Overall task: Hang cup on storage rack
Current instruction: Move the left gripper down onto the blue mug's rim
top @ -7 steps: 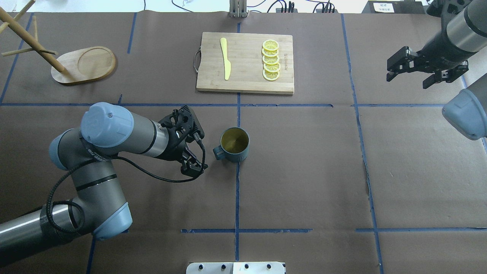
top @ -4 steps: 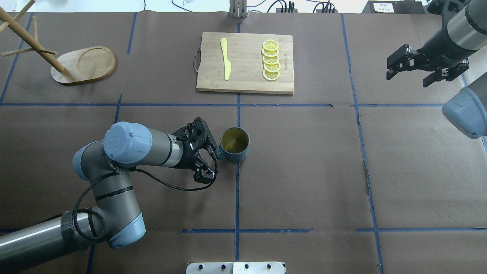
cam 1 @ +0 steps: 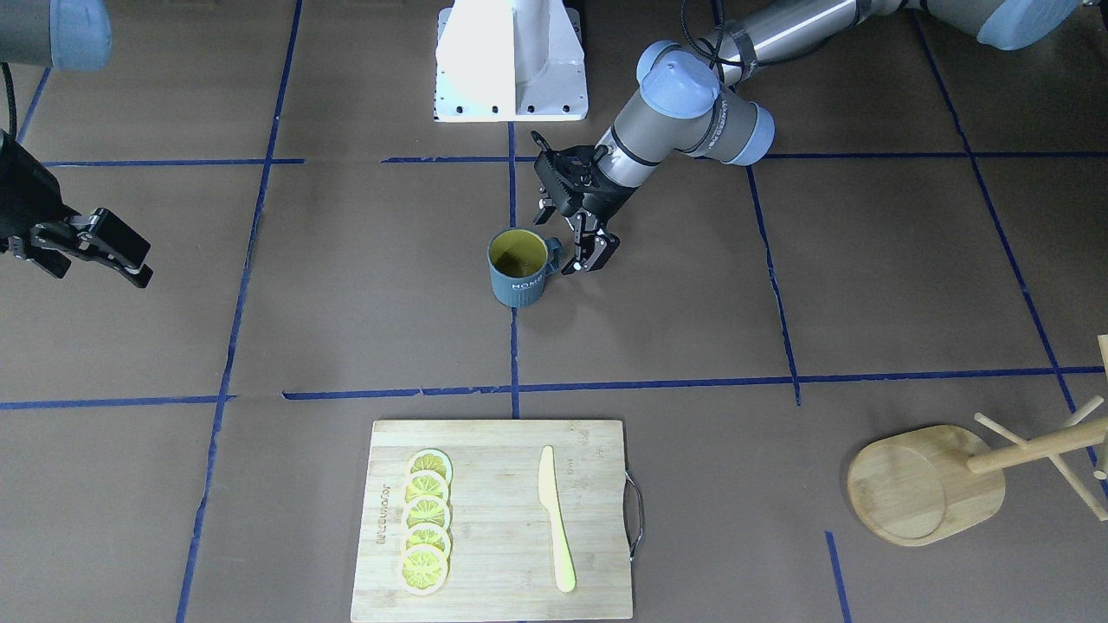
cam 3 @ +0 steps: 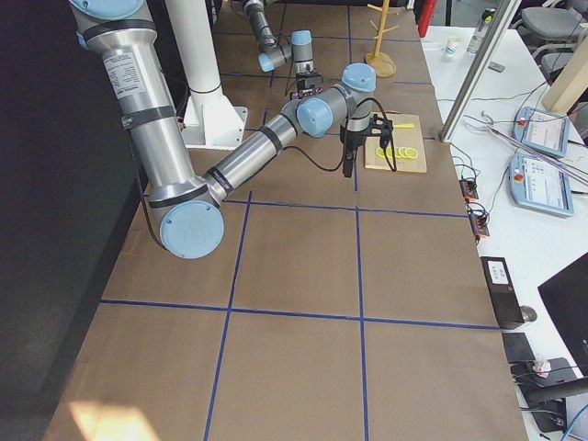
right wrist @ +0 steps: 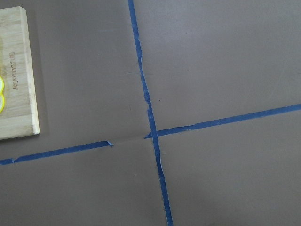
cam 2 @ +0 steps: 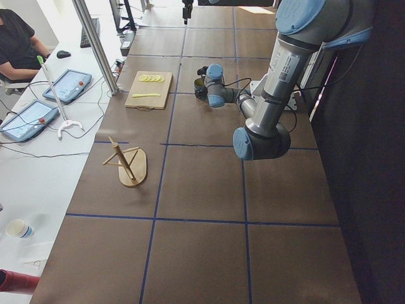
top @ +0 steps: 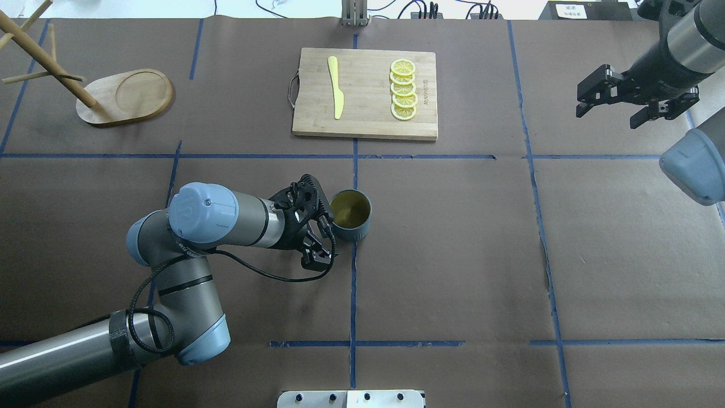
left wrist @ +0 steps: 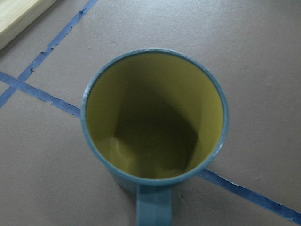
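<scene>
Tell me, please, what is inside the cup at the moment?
The cup looks empty: the left wrist view shows only its yellow-olive walls and shadowed bottom. The inner wall nearest the handle is hidden under the rim.

One cup (top: 351, 211), one storage rack (top: 126, 97), one cutting board (top: 368, 116), one yellow knife (top: 336, 88) and five lemon slices (top: 403, 90).

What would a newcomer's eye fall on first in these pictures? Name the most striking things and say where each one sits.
The dark blue cup with its yellow inside stands mid-table, and the left gripper is right at its handle side. Across the table from the robot lies a cutting board with a row of lemon slices and a yellow knife. The wooden storage rack stands far off to the robot's left, with no cup on it.
</scene>
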